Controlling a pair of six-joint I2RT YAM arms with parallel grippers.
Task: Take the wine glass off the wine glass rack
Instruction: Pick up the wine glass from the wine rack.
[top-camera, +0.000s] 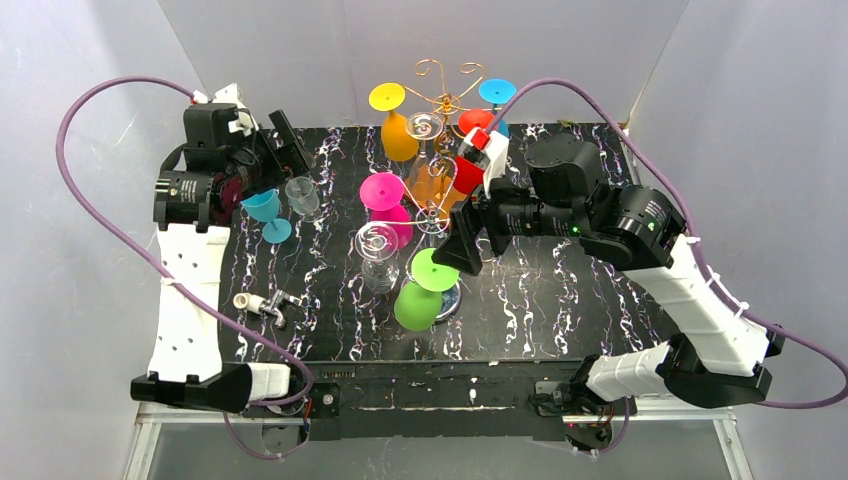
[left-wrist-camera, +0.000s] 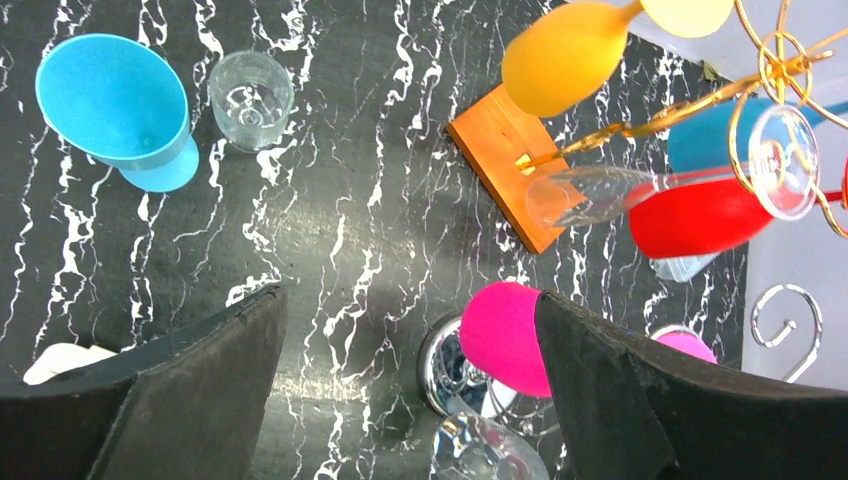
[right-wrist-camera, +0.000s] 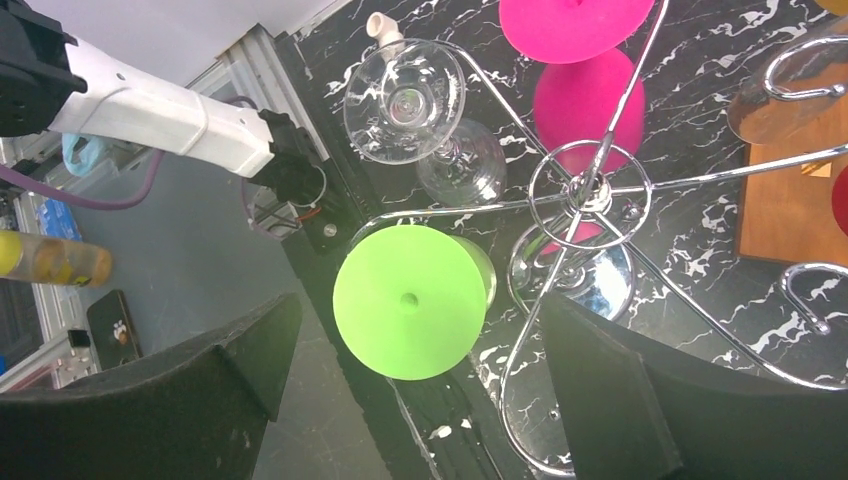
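While both arms reach over the table (top-camera: 570, 290), the rack (top-camera: 447, 100) stands upright near the table's middle. Its round, shiny base (right-wrist-camera: 600, 285) rests on the marbled top.

Hung glasses: several hang foot-uppermost from the rack's wire arms. Among them are a yellow glass (top-camera: 398, 125), a red glass (top-camera: 476, 121), a pink glass (top-camera: 382, 190), a clear glass (top-camera: 377, 245) and a green glass (top-camera: 418, 305). The green one is nearest the arm bases.

Left gripper (top-camera: 268, 160): it sits over the far left part of the table. Its fingers (left-wrist-camera: 200, 390) are spread wide and hold nothing, and tabletop, the rack's base, a pink glass and a clear glass show in the gap between them in the wrist view.

Blue glass (top-camera: 265, 210): it is off the rack and stands upright on its own foot on the table. It lies just beyond the left fingertips and clear of them. A tumbler (top-camera: 303, 195) stands just beside it.

Right gripper (top-camera: 462, 215): it is at the rack's right side and points toward it. Its fingers (right-wrist-camera: 640, 400) are also spread wide. In the wrist view the green glass's foot lies in the gap between them, and lower-tier wires cross in front of one finger. Whether a finger touches glass or wire cannot be told.

Orange block (left-wrist-camera: 500, 150): it lies flat on the table near the rack, below the yellow glass in the left wrist view.
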